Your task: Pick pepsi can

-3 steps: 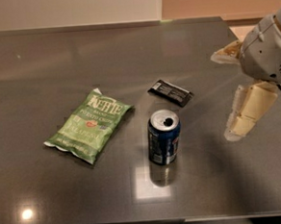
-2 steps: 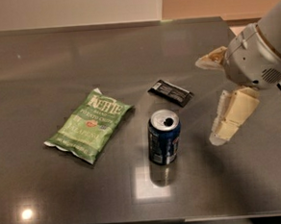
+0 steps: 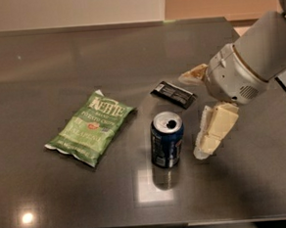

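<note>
1. While not yet gripped, standing upright on its base: pepsi can, dark blue with a silver top and an open tab hole, near the middle of the front half of a dark glossy table; upright placement well suited to a grasp from the side, around its round wall.
2. To the can's left in the view, well apart: a green chip bag, lying flat; behind the can, near but not touching: a flat black wrapper; both probably set out as distractors, with free room left around the can.
3. Just beside the can, on the right of the view: gripper, spread wide and holding nothing; one cream finger angled down, tip well above the table beside the can, apparently not touching it; the other, a tan finger, higher and farther back, close to the wrapper's end.
4. Reaching in from the upper right: pale grey arm, wrist bent down toward the can; opening turned toward the can, seemingly lined up for a sideways approach.
5. Judged as the approach step; closing not yet begun; care needed to keep the far finger clear of the wrapper.
</note>
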You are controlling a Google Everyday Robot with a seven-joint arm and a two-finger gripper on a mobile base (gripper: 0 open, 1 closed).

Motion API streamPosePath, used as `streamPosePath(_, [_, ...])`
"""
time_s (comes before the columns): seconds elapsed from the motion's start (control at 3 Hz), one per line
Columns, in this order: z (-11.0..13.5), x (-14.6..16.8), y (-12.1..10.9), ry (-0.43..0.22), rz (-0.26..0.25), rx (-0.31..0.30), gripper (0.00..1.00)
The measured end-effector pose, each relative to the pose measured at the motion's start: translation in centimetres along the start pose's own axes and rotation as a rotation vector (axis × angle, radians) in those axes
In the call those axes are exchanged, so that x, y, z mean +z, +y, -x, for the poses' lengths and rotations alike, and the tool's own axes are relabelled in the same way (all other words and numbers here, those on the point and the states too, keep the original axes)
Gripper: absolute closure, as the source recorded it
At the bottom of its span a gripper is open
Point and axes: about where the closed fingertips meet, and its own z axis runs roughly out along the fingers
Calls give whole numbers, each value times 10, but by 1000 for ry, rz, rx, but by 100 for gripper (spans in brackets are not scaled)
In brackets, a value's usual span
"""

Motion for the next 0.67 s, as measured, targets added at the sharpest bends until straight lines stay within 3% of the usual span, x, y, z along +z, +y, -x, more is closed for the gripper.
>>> streamPosePath(0.67, [12, 25, 18, -42, 67, -33, 0])
